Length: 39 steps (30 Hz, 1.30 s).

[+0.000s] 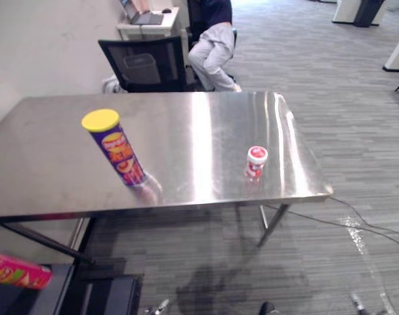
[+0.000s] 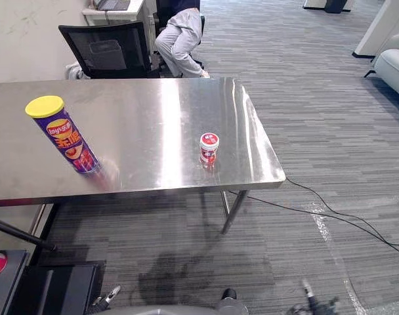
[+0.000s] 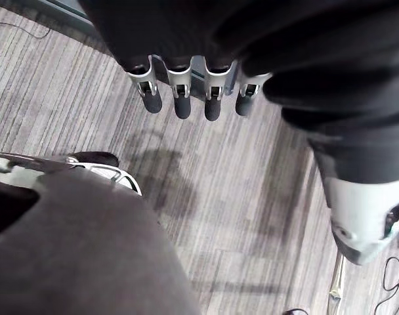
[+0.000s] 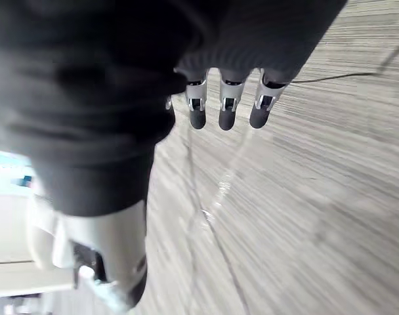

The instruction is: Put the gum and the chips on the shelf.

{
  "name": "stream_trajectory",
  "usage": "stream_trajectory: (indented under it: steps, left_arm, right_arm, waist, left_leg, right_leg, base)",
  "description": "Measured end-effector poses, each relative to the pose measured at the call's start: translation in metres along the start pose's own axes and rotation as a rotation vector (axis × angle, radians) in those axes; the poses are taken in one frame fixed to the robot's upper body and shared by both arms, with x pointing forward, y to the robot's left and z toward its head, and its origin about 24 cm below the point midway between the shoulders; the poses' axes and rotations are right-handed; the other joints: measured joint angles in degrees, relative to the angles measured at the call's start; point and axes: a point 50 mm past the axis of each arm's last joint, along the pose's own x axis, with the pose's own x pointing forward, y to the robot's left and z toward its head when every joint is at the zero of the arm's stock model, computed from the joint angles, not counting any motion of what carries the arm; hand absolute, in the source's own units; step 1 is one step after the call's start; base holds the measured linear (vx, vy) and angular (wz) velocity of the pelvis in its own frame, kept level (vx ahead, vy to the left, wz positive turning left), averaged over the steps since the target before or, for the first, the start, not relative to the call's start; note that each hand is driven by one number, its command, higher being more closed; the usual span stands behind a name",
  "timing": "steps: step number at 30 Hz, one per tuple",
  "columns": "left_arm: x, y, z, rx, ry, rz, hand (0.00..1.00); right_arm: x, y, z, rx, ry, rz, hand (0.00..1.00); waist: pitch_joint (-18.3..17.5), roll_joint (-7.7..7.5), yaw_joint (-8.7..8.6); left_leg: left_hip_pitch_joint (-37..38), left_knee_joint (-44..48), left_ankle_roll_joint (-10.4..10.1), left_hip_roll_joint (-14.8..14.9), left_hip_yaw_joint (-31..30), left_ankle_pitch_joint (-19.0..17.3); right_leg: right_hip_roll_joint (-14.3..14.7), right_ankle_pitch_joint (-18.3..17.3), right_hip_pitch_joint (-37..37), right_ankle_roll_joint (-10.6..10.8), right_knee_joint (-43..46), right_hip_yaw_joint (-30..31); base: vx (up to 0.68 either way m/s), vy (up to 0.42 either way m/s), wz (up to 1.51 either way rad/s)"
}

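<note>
Two things wait on the steel desk (image 1: 48,177): the chips can (image 1: 115,148), a tall purple tube with a yellow lid, stands on its base toward the robot's left. The gum tub (image 1: 256,162), short, red and white, stands well apart from it to the right, near the desk's front edge.

Neither is in a grip. The left robot hand (image 3: 182,98) hangs over the carpet (image 3: 265,197) with its fingers straight and loose, holding nothing. The right robot hand (image 4: 226,111) hangs the same way, released and empty.

Judging by its looks, the chips can is light and stiff but smooth-walled, so it may slide in a weak grip. Being tall on a narrow base, it would tip at a nudge near the lid. The best hold is probably fingers and thumb wrapped round the middle of the tube.

The gum tub seems hard, light plastic and is small for these fingers. A pinch across its sides just under the cap looks safest, made gently so it is not pushed off the nearby edge.

At lower left a pink can (image 1: 19,270) lies on a dark low unit (image 1: 62,292), possibly the shelf.
</note>
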Motion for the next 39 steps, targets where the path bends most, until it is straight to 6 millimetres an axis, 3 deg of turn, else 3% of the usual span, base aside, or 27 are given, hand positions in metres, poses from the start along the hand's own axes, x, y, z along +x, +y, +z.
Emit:
stream_trajectory:
  steps: [3,5,6,7,11,14,18,23,32,39]
  left_arm:
    - [-0.001,0.004,0.001,0.004,-0.012,0.004,0.0]
    - [-0.002,0.005,0.0,0.001,-0.014,0.006,0.0]
    - [-0.003,0.005,0.0,0.001,-0.014,0.007,0.0]
    - [-0.003,0.006,0.0,0.001,-0.014,0.007,0.0]
    - [-0.004,0.005,0.001,0.016,-0.027,-0.001,0.0]
    - [-0.006,0.005,-0.004,0.022,-0.015,0.001,0.0]
    - [-0.008,0.006,-0.01,0.018,-0.008,0.007,0.0]
    - [-0.008,0.007,-0.009,0.014,-0.014,0.013,0.0]
    - [-0.008,0.008,-0.011,0.044,-0.009,0.014,0.0]
    - [-0.008,0.006,-0.011,0.047,-0.008,0.01,0.0]
  right_arm:
    - [0.015,0.003,0.042,0.048,-0.142,0.008,0.0]
    - [0.017,0.018,0.09,0.077,-0.323,0.081,0.0]
    - [0.016,0.024,0.101,0.075,-0.368,0.105,0.0]
    - [0.008,0.038,0.13,0.044,-0.496,0.173,0.0]
    - [-0.02,0.068,0.177,-0.022,-0.743,0.316,0.0]
    - [-0.041,0.086,0.199,-0.071,-0.88,0.439,0.0]
    - [-0.069,0.109,0.212,-0.133,-0.984,0.679,0.0]
    - [-0.093,0.132,0.209,-0.31,-1.055,0.943,0.0]
    - [-0.113,0.157,0.192,-0.408,-1.029,1.208,0.0]
    - [-0.117,0.179,0.183,-0.412,-0.981,1.276,0.0]
  waist:
    - [-0.3,-0.82,-0.06]
    - [-0.4,-0.97,-0.16]
    - [-0.4,-0.93,-0.25]
    - [-0.4,-0.87,-0.32]
    - [-0.5,-0.71,-0.28]
    - [-0.7,-0.66,-0.39]
    - [-1.6,-0.41,-0.41]
    - [-2.0,-0.55,-0.23]
    - [-3.3,-0.41,-0.29]
    - [-3.4,-0.25,0.1]
  left_leg:
    - [0.0,0.0,0.0,-0.1,0.0,0.0]
    - [0.0,0.1,0.0,-0.2,0.0,-0.1]
    - [0.0,0.1,0.0,-0.2,0.0,-0.1]
    - [-0.1,0.1,0.0,-0.2,0.0,-0.2]
    - [-0.5,0.5,0.2,-0.1,0.0,-0.4]
    - [-1.0,1.2,0.3,0.0,0.0,-0.7]
    - [-1.2,1.2,0.3,-0.1,0.0,-0.7]
    - [-1.7,1.2,0.3,-0.1,-0.2,-0.7]
    - [-1.9,1.6,0.3,-0.3,-1.8,-0.7]
    - [-2.2,2.1,0.3,-0.3,-2.9,-0.7]
  right_leg:
    - [0.0,0.0,-0.2,0.0,0.0,0.3]
    - [-0.1,0.0,-0.3,0.0,0.0,0.7]
    - [-0.1,0.0,-0.4,0.0,0.0,0.8]
    - [0.0,0.0,-0.5,0.0,0.0,0.9]
    - [0.0,0.0,-1.1,0.0,0.1,1.2]
    - [0.0,0.2,-1.3,0.0,0.0,1.3]
    - [0.1,0.6,-1.3,0.0,-0.8,1.4]
    - [0.1,0.9,-1.3,0.1,-1.3,1.1]
    - [0.1,1.2,0.0,0.2,-2.7,-0.2]
    - [0.1,2.0,1.0,0.2,-4.0,-1.1]
  base:
    - [0.04,0.017,-0.04]
    - [0.0,0.007,-0.07]
    - [-0.02,-0.004,-0.05]
    - [0.0,0.0,0.0]
    - [-0.02,-0.005,-0.01]
    - [-0.01,-0.004,-0.01]
    - [0.0,0.0,0.0]
    - [0.0,0.0,0.02]
    - [0.0,-0.004,0.05]
    - [-0.03,-0.01,0.08]
